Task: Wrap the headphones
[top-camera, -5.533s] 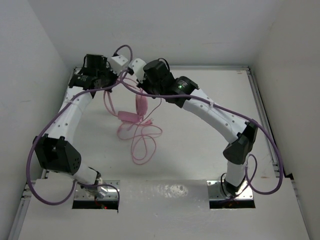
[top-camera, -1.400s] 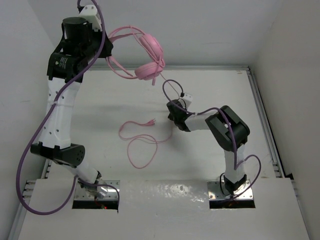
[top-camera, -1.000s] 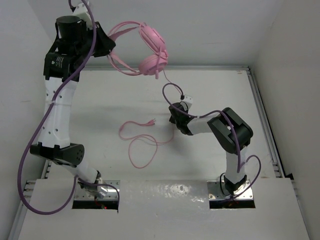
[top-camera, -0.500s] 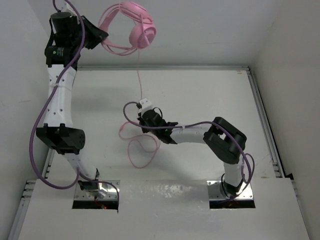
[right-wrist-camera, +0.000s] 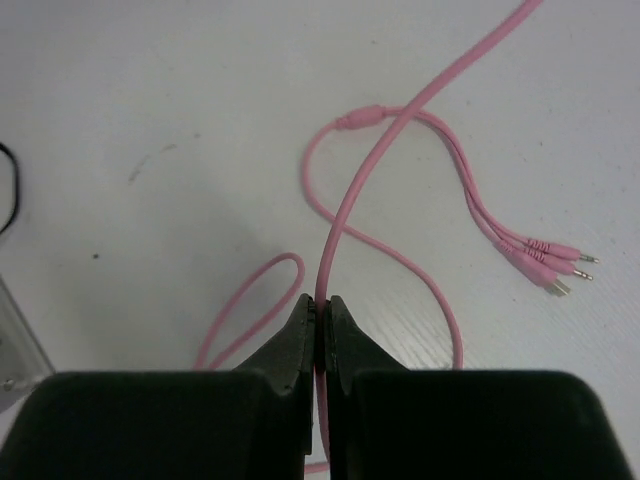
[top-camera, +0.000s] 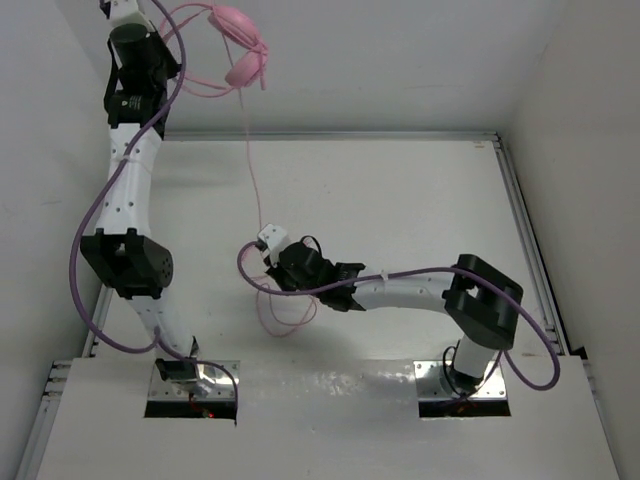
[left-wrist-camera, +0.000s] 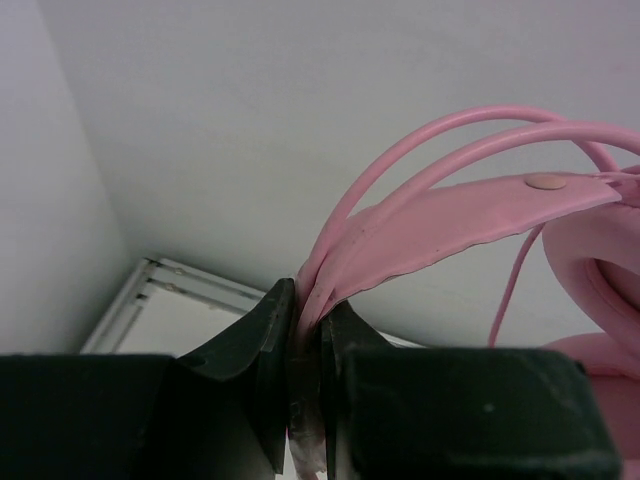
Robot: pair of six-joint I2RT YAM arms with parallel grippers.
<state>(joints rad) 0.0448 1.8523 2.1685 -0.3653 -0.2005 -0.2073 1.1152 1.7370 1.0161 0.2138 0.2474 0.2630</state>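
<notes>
Headphones point(top-camera: 243, 62) raised high by headband point(left-wrist-camera: 450, 215), clamped in left gripper point(left-wrist-camera: 306, 330); cord point(right-wrist-camera: 470, 58) pinched in right gripper point(right-wrist-camera: 320, 312) near table point(top-camera: 420, 200), likely for taut winding.

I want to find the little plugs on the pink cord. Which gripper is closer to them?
Right. The right gripper pinches the cord low over the table, plugs close by. The left gripper is high up, clamping the headband.

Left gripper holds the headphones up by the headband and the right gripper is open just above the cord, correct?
Not quite. The right gripper is shut on the cord, as the right wrist view shows. The left gripper does hold the headphones up by the headband.
</notes>
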